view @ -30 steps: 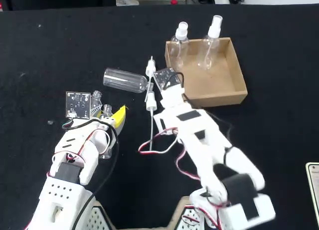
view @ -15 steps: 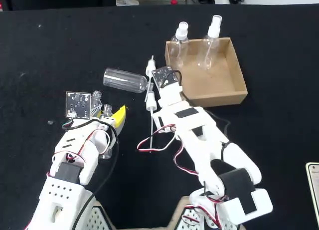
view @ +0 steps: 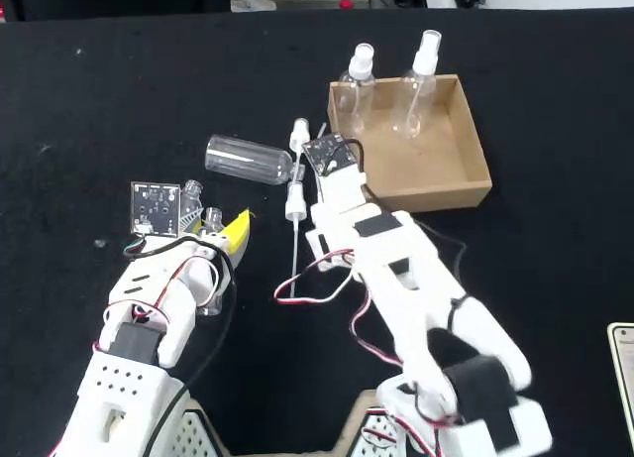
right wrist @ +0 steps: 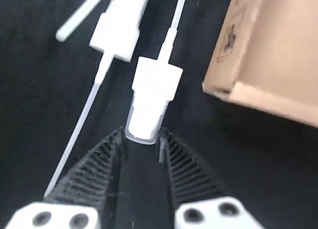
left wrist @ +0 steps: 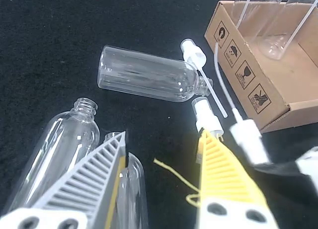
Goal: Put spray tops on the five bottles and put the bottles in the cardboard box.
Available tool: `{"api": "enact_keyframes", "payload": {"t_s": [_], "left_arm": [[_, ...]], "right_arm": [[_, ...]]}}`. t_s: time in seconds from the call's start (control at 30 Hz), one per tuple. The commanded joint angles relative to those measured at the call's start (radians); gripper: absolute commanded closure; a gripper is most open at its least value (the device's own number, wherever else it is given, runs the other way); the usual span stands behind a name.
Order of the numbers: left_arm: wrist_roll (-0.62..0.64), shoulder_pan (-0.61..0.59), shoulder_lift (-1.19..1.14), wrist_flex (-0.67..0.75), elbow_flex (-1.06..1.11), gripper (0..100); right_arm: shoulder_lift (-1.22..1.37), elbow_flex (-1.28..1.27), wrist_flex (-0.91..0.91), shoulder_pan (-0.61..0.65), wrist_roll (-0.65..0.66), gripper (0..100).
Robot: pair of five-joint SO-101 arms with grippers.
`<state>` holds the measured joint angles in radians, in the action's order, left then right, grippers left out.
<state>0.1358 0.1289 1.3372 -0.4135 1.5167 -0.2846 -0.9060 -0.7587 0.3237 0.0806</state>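
Mid-table, beside cardboard box [view: 416, 194], right gripper [right wrist: 143, 134] clamps spray top [right wrist: 151, 97], tube pointing toward far edge. Lying bottle [view: 248, 160] just beyond, long axis crosswise, neck toward right gripper. Left gripper [left wrist: 163, 134] gapes, farther off.

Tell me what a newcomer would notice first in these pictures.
The right end effector grips a white spray top just beside the cardboard box. In that box stand two capped bottles. To the left an uncapped bottle lies on its side on the black table, and the left end effector hangs open over more bare bottles.
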Motion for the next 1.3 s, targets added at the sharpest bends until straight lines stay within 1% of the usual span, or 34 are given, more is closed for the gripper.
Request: {"api": "enact_keyframes", "payload": {"t_s": [0.0,0.1,0.17,0.4,0.47,0.6,0.7,0.8,0.97,1.17,1.27], "left_arm": [[0.009,-0.008,0.011,0.021,-0.005,77],[0.009,-0.008,0.011,0.021,-0.007,77],[0.009,-0.008,0.011,0.021,-0.008,77],[0.009,-0.074,0.011,0.023,-0.027,77],[0.012,-0.113,0.011,0.023,-0.039,77],[0.020,-0.180,0.011,0.021,-0.054,77],[0.020,-0.183,0.011,0.021,-0.053,77],[0.020,-0.183,0.011,0.021,-0.053,77],[0.020,-0.189,0.011,0.021,-0.053,77],[0.020,-0.186,0.011,0.021,-0.050,77],[0.020,-0.185,0.011,0.021,-0.048,77]], "right_arm": [[-0.119,0.094,-0.157,0.014,0.015,98.4],[-0.168,0.134,-0.270,0.014,0.017,98.1],[-0.194,0.140,-0.311,0.014,0.023,98.0],[-0.303,0.137,-0.377,0.026,0.222,98.4],[-0.358,0.120,-0.404,0.055,0.250,98.4],[-0.496,0.051,-0.425,0.169,0.258,98.4],[-0.588,0.007,-0.425,0.233,0.258,98.4],[-0.628,-0.022,-0.425,0.256,0.292,98.4],[-0.562,-0.039,-0.423,0.269,0.385,98.1],[-0.300,-0.016,-0.417,0.269,0.577,98.0],[-0.189,0.038,-0.417,0.269,0.605,97.8]]}}
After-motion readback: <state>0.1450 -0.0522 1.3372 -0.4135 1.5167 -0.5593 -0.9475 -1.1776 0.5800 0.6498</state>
